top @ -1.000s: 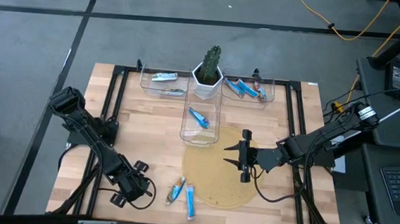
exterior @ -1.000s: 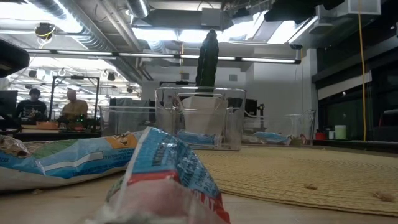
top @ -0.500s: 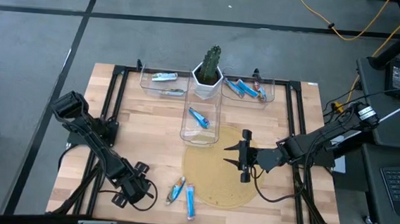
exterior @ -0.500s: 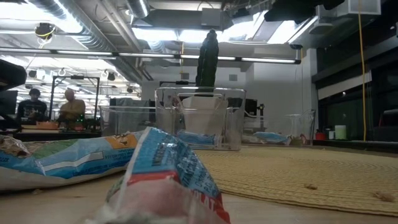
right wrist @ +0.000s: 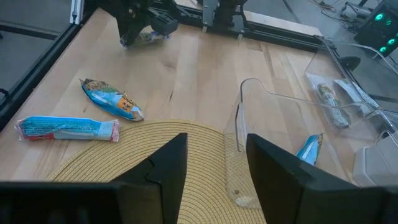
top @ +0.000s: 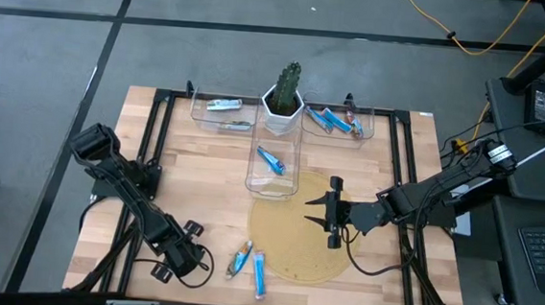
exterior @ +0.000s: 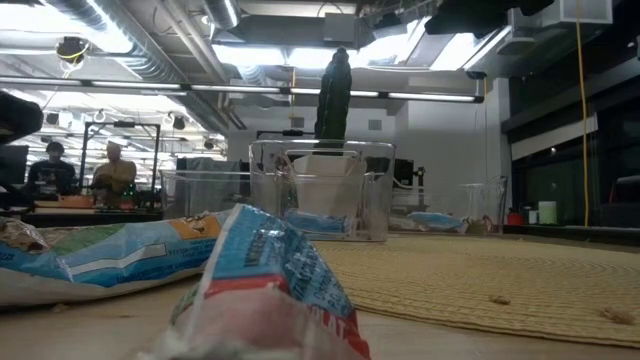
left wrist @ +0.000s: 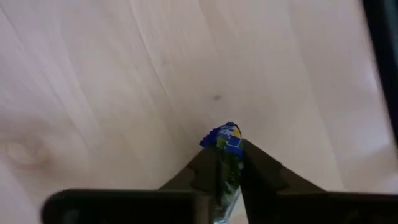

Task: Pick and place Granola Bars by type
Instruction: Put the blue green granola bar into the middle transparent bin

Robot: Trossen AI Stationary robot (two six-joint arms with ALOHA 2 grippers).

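Left gripper (left wrist: 227,163) clamped on a granola bar (left wrist: 226,155) near the table's front edge; bare wood ahead; right gripper (top: 327,212) parted, empty, over woven mat (top: 289,259).

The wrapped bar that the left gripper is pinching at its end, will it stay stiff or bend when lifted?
The bar is pinched near one end by the left gripper, so its free part may droop a little. Its crimped wrapper tip looks thin and flexible. The shiny foil could be slippery, so it might slide between the fingers. It is probably light.
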